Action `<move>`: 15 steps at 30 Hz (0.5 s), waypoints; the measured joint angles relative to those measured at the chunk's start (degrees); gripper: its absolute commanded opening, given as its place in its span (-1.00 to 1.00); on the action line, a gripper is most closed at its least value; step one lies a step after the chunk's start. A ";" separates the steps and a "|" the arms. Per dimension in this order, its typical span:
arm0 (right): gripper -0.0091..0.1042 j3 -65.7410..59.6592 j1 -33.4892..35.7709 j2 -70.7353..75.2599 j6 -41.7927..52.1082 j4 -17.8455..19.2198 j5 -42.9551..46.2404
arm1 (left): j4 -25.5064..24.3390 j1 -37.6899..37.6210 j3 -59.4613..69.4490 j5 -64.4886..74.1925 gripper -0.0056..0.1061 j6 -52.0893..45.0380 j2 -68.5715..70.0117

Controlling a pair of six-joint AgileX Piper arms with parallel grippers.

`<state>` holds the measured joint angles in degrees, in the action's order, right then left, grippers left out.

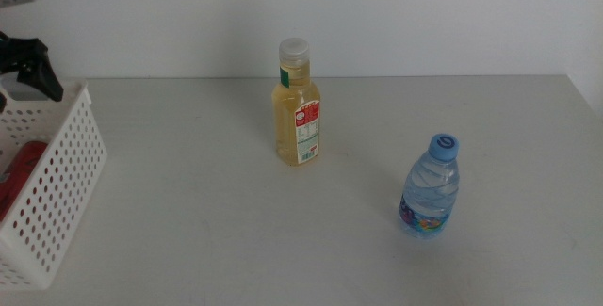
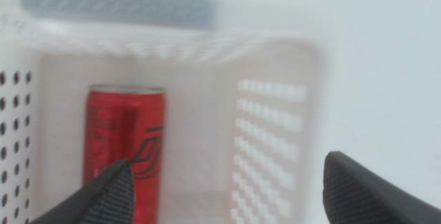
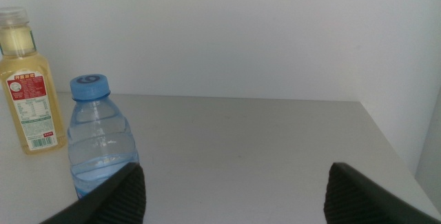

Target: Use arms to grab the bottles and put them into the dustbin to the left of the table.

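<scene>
The table (image 1: pixel 236 231) is a wide off-white top whose straight back edge runs along a white wall. Most of its surface lies bare — broad open ground between the basket on the left and the two bottles toward the middle and right.

The white basket (image 1: pixel 58 188) sits at the left edge of the middle view, its holed side wall facing the open table. Inside it lies the red can (image 2: pixel 125 148), close to one holed wall, with bare basket floor beside it. From the middle view only a strip of red shows over the rim.

The left gripper (image 2: pixel 227 182) hangs above the basket, jaws spread wide and holding nothing; the can shows past one jaw. In the middle view its dark tip pokes in at the top left, just over the basket's back rim.

The yellow drink bottle (image 1: pixel 297 104) stands upright near the back edge, at mid-table, well apart from the basket. The blue-capped water bottle (image 1: pixel 431 188) stands upright nearer the front and to the right, apart from the yellow one, with free table all round.

The right gripper (image 3: pixel 234 189) is out of the middle view. Its jaws are spread and empty — the water bottle stands just beyond one jaw, the yellow bottle farther back beside it.
</scene>
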<state>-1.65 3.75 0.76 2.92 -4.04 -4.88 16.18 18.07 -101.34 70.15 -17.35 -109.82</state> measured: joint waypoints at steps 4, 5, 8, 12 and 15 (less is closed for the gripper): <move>0.33 0.00 0.00 0.00 0.00 0.00 0.00 | 0.68 -2.60 -0.11 0.38 0.78 -0.70 5.73; 0.33 0.00 0.00 0.00 0.00 0.00 0.00 | -0.02 -3.43 -0.11 0.56 0.78 -0.70 7.14; 0.33 0.00 0.00 0.00 0.00 0.00 0.00 | -2.21 -7.51 -0.11 1.02 0.78 -0.70 12.74; 0.33 0.00 0.00 0.00 0.00 0.00 0.00 | -4.69 -14.36 4.26 -0.93 0.78 -0.70 21.49; 0.33 0.00 0.00 0.00 0.00 0.00 0.00 | -4.74 -19.64 12.73 -8.47 0.78 -0.70 29.42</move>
<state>-1.65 3.75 0.76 2.92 -4.04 -4.88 11.44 -1.57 -88.61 61.68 -18.05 -80.40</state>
